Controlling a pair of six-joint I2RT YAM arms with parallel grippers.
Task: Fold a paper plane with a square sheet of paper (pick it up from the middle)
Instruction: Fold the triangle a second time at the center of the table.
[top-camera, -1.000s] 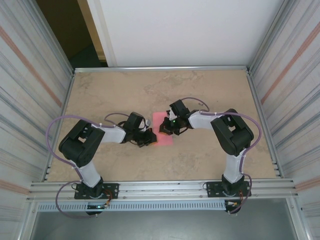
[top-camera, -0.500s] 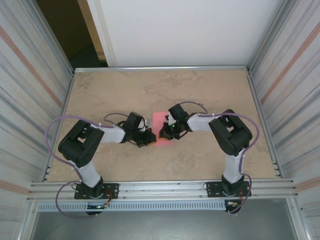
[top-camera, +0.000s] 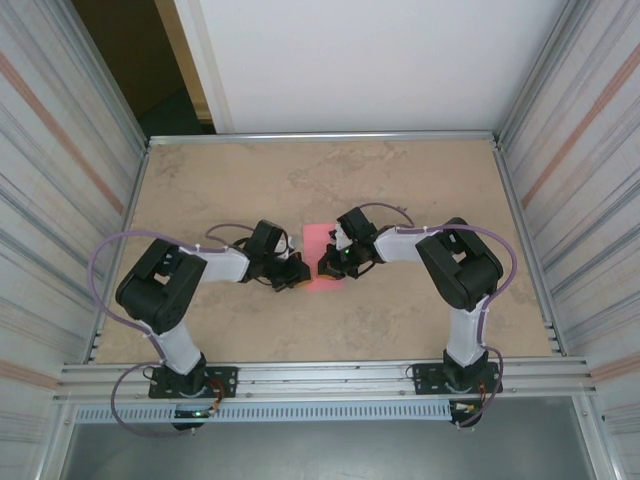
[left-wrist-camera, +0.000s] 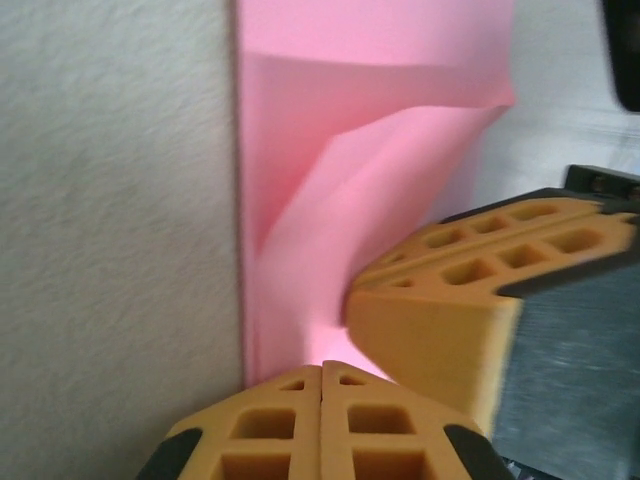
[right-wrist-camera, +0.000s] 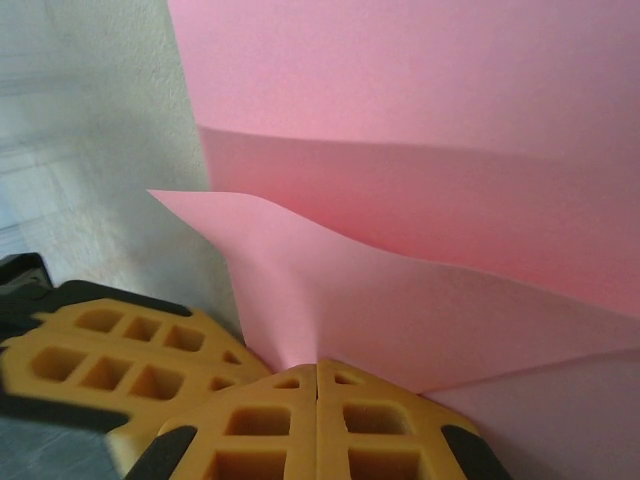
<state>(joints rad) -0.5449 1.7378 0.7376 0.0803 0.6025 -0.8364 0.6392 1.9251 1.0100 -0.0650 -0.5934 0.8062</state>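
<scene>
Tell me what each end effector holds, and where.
Both are shut on the square sheet of paper: the left end effector and right end effector each pinch its raised flap.

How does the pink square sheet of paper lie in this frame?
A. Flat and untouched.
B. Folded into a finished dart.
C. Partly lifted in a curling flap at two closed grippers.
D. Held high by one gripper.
C: the pink square sheet of paper rises in a curled flap where the left gripper and right gripper meet it, fingers closed, side by side.
</scene>
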